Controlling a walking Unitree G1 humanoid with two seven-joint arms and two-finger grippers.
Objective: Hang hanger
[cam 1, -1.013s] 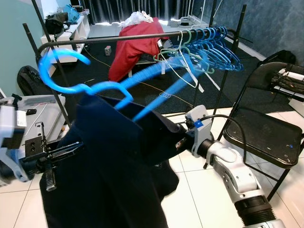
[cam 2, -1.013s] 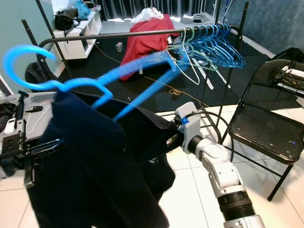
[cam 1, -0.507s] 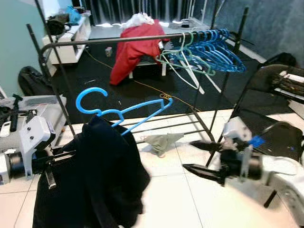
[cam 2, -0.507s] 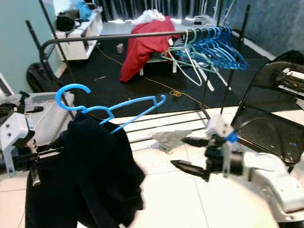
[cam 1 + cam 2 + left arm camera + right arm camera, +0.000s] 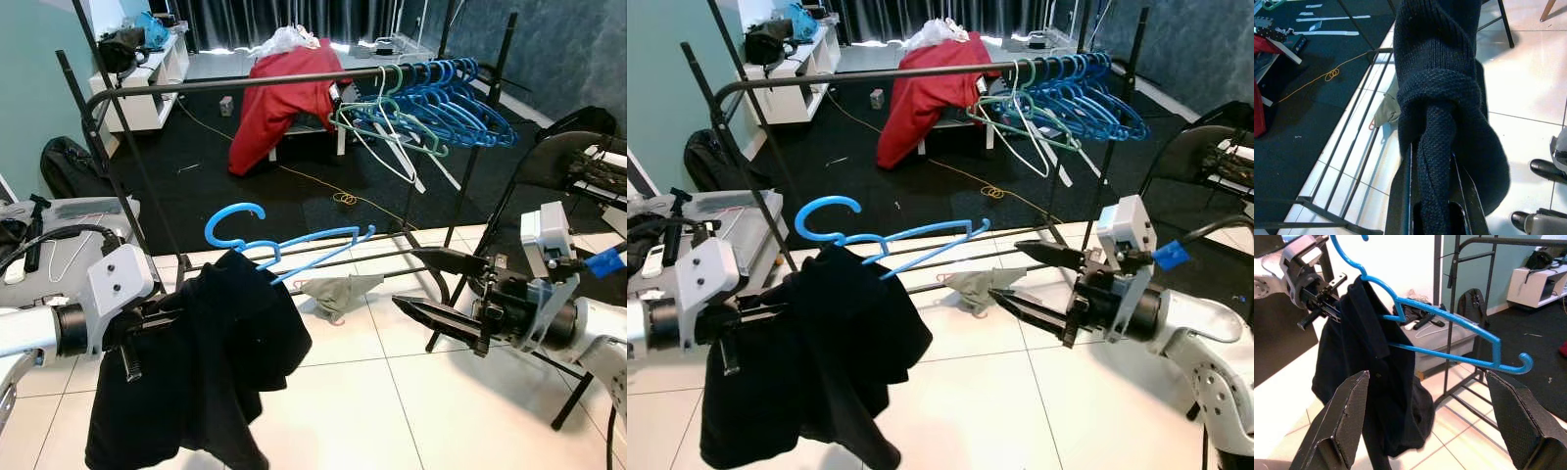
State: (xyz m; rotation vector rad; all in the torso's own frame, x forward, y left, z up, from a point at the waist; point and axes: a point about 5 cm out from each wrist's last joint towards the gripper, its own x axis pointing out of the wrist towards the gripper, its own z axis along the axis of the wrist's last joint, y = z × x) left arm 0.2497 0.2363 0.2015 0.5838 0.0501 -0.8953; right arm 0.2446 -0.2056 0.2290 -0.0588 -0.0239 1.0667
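Observation:
A blue plastic hanger (image 5: pixel 294 245) carries a dark knitted garment (image 5: pixel 220 362), its hook up and one shoulder sticking out bare to the right. My left gripper (image 5: pixel 147 323) is shut on the garment at its left side, seen close up in the left wrist view with the knit (image 5: pixel 1440 83) pinched between the fingers (image 5: pixel 1400 205). My right gripper (image 5: pixel 407 277) hangs open to the right of the hanger, apart from it, pointing at it. The hanger (image 5: pixel 1449 318) lies beyond its spread fingers (image 5: pixel 1347 421). The black clothes rail (image 5: pixel 225 83) runs behind and above.
Several blue and green hangers (image 5: pixel 431 93) crowd the rail's right end. A black folding chair (image 5: pixel 563 162) stands at the right. A grey rag (image 5: pixel 333 289) lies on the rack's low bars. A red cloth (image 5: pixel 279 93), a grey bin (image 5: pixel 69 211) and a backpack (image 5: pixel 59 166) lie beyond.
My right gripper has left the garment, drawn back to the right and stands open. The hanger and garment have swung down and away, held by my left gripper alone.

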